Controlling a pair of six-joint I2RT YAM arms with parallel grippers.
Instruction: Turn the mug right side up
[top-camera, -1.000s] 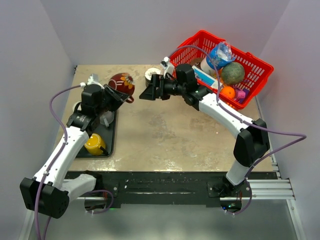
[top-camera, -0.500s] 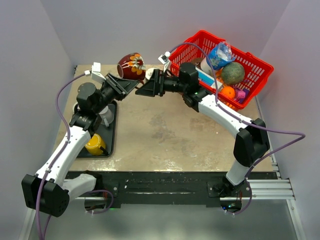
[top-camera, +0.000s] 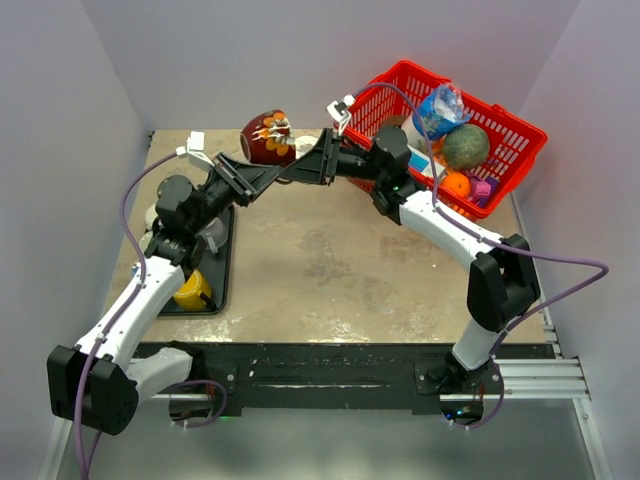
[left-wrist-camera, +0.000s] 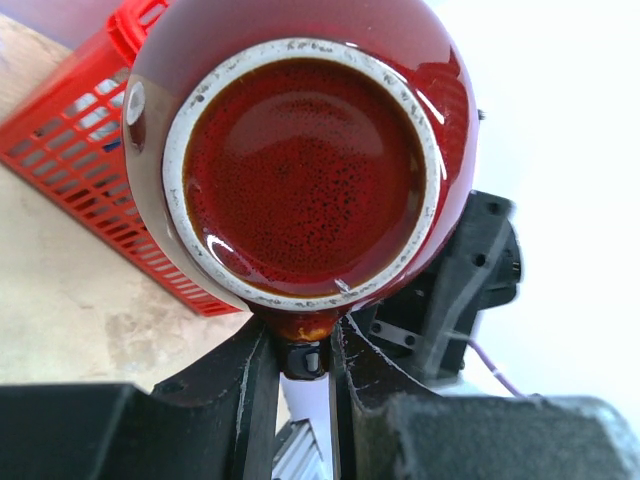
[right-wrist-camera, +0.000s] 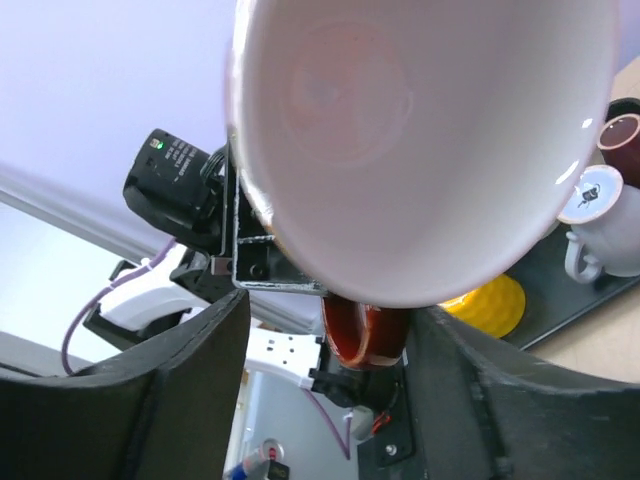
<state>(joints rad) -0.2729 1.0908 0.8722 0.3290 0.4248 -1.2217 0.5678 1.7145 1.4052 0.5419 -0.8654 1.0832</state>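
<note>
The mug (top-camera: 266, 138) is dark red with a flower pattern and a white inside. It hangs in the air on its side above the back of the table. My left gripper (top-camera: 262, 166) is shut on its handle (left-wrist-camera: 305, 352); in the left wrist view the mug's red base (left-wrist-camera: 305, 165) faces the camera. My right gripper (top-camera: 300, 160) is open, its jaws apart on either side of the mug's handle. In the right wrist view the mug's white mouth (right-wrist-camera: 420, 130) faces the camera and the handle (right-wrist-camera: 365, 335) hangs between the fingers.
A red basket (top-camera: 522, 128) with fruit and packets stands at the back right. A black tray (top-camera: 222, 285) at the left holds a yellow object (top-camera: 188, 290) and a white mug (right-wrist-camera: 600, 235). Purple cables trail from both arms.
My left gripper has lifted the mug off the table and carried it up and to the right. My right gripper has moved up until its open jaws flank the mug's handle.
</note>
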